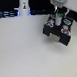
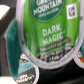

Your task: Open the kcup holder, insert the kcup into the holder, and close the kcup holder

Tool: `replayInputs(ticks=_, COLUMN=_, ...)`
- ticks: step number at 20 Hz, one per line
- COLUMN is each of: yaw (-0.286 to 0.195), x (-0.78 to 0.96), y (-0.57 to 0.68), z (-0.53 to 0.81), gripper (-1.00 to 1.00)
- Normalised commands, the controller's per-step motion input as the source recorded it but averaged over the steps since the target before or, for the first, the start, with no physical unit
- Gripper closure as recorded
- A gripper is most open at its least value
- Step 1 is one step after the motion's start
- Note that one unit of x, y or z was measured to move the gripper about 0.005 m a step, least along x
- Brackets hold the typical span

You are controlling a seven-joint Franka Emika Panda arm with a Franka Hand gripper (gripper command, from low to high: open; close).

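1. We judged the step in hand to be the insertion: the pod holder (image 1: 58,31) stood open, and the pod (image 1: 58,18) hung directly above it.

2. In the exterior view the gripper (image 1: 58,16) came down from the top edge of the picture over the holder, with the pod at its lower end. The pod appeared clasped between the fingers, well clear of the white table (image 1: 21,50).

3. The wrist view agreed. The pod (image 2: 49,35) filled most of the picture, its green foil lid facing the lens. The fingers themselves could be made out only in part there, so our reading of the grasp rests on the exterior view and on the pod hanging in mid-air.

4. The pod showed a green lid with pale lettering, a white rim and a dark band of small print. We could not see its body in the wrist view.

5. Beside the pod, the wrist view showed a second lid (image 2: 26,70) lying in the holder, white-rimmed and partly hidden. We took it for a pod already stored.

6. The next move, in our judgement, calls for lining the pod up over a free round slot and lowering it straight, then releasing. A skewed descent could catch the rim on the slot edge or on the stored pod.

7. Closing the holder remained to be done.

8. A white post (image 1: 23,5) stood well apart from the holder, toward the exterior view's left.
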Motion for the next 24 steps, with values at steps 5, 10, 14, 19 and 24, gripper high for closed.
replayInputs(ticks=5, yaw=-0.007, x=0.18, y=0.29, z=0.26, gripper=1.00)
replayInputs(ticks=10, yaw=-0.004, x=0.19, y=0.25, z=0.24, gripper=1.00)
replayInputs(ticks=14, yaw=-0.002, x=0.04, y=0.01, z=-0.08, gripper=1.00)
replayInputs(ticks=19, yaw=-0.010, x=0.02, y=-0.05, z=-0.17, gripper=1.00)
replayInputs(ticks=24, yaw=-0.009, x=0.03, y=-0.05, z=-0.17, gripper=1.00)
